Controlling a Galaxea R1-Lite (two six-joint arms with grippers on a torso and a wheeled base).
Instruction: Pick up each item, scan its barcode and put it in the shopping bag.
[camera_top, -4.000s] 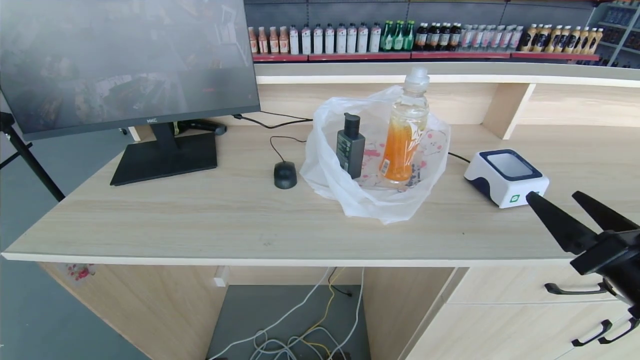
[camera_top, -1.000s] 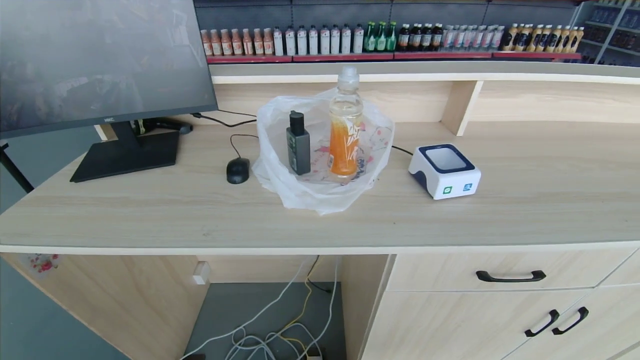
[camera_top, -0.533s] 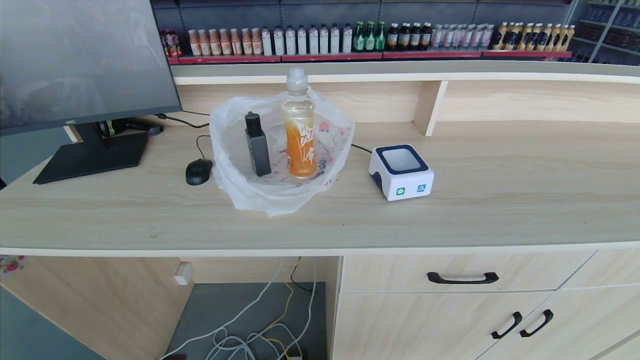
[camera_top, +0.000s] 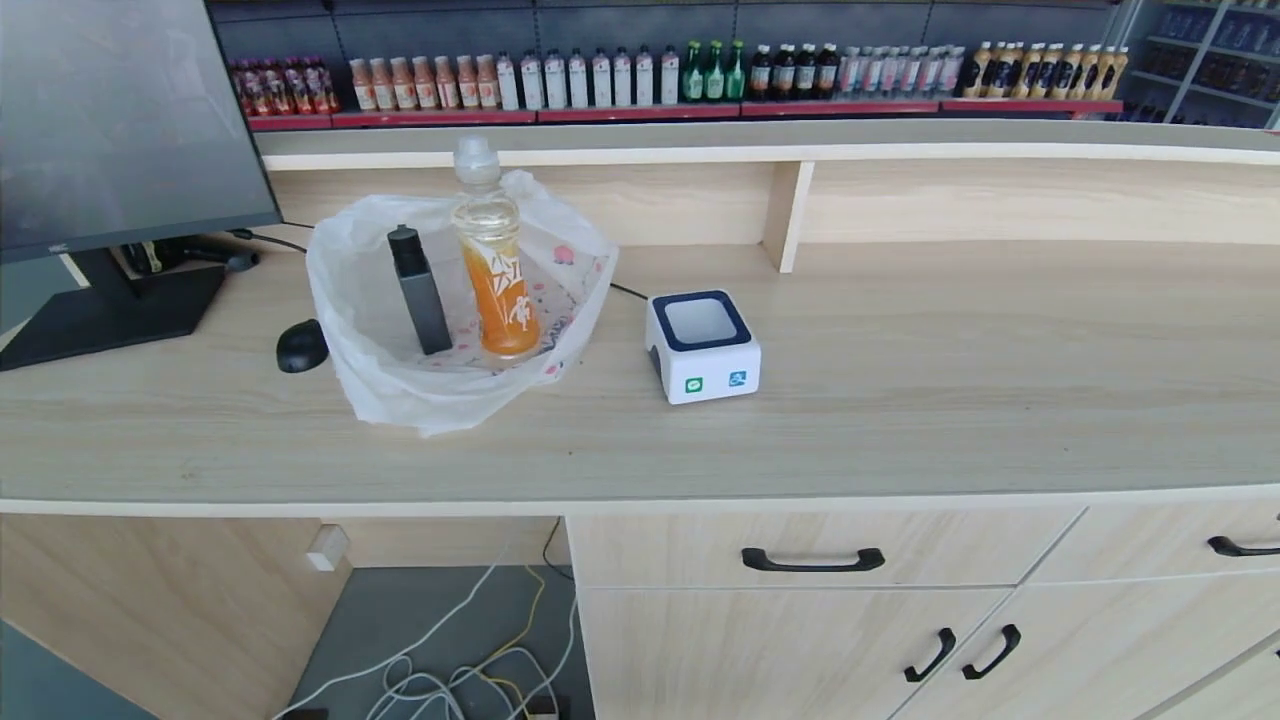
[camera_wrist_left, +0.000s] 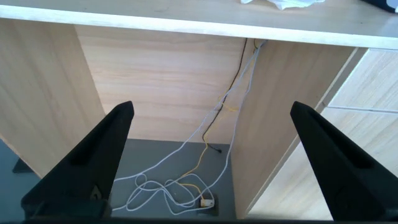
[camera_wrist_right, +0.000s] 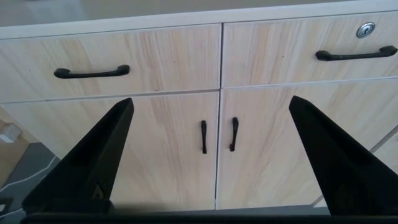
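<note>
A white plastic shopping bag (camera_top: 440, 385) sits open on the wooden counter (camera_top: 900, 400). Inside it stand an orange drink bottle (camera_top: 495, 270) and a dark grey pump bottle (camera_top: 420, 292), both upright. To the bag's right is the white and navy barcode scanner (camera_top: 703, 346). My left gripper (camera_wrist_left: 211, 109) hangs open in front of the counter, facing the cable gap under the desk. My right gripper (camera_wrist_right: 211, 106) is open too, low in front of the drawers and cabinet doors.
A monitor (camera_top: 110, 130) on a black stand and a black mouse (camera_top: 300, 346) are at the counter's left. A raised shelf (camera_top: 760, 150) backs the counter, with rows of bottles behind. Drawers (camera_top: 812, 545) with black handles lie below; loose cables (camera_top: 440, 670) are on the floor.
The head camera has swung right, so bag, scanner and monitor slid left in the picture. The right gripper, by the scanner four seconds ago, has dropped out of the head view.
</note>
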